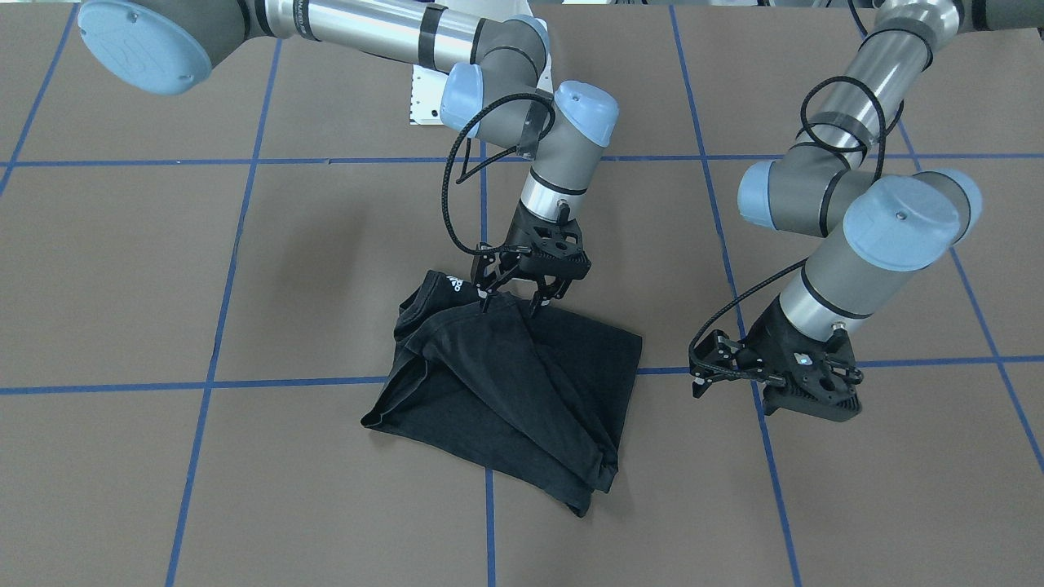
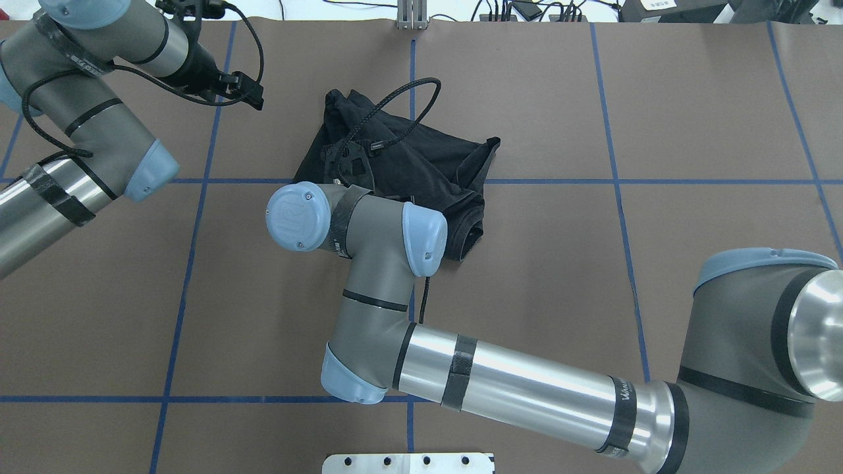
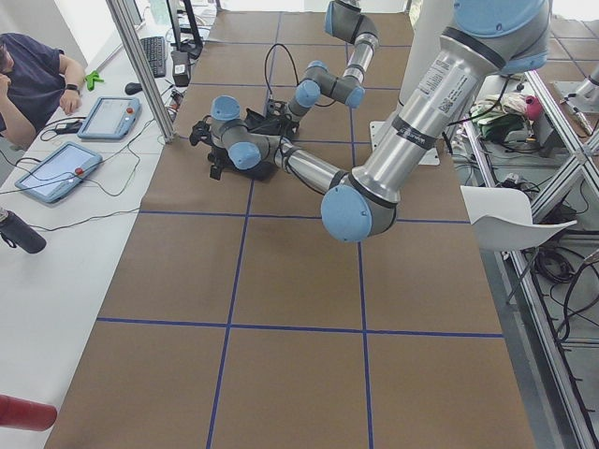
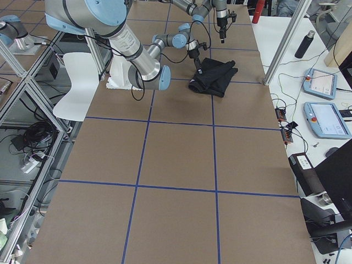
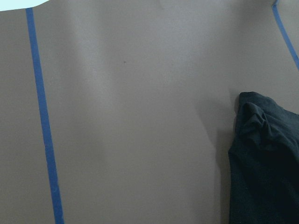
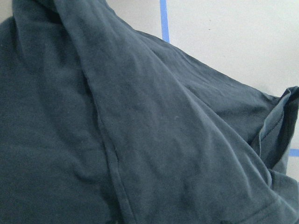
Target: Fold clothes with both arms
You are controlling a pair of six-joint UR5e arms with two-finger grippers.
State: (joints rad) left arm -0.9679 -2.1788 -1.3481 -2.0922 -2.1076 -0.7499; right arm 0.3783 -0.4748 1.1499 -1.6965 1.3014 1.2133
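Right gripper (image 1: 512, 307) sits at the upper edge of the black T-shirt (image 1: 522, 391), just above centre in the front-facing view. Its two fingers are spread, with the tips down on the cloth either side of a raised ridge; it looks released, not clamped on anything. The left gripper (image 1: 700, 364) hovers low over the brown surface (image 1: 163, 285) at the right of that view, near the shirt's right edge but apart from it, jaws seemingly parted and empty. The shirt lies as a rumpled, roughly square bundle across a crossing of blue tape lines (image 1: 285, 381). A loose diagonal fold runs down its middle, and the small white collar mark (image 1: 453, 284) shows at its upper left corner.

I'd judge the step to be a pinch on that top edge for a further fold. To do it well, the right gripper ought to close on every layer of the ridge, not just the top skin. It should lift only enough to clear the bundle, so the lower layers don't drag open. The left should take the corner nearest it, so the pair hold the edge taut and level before laying it over.
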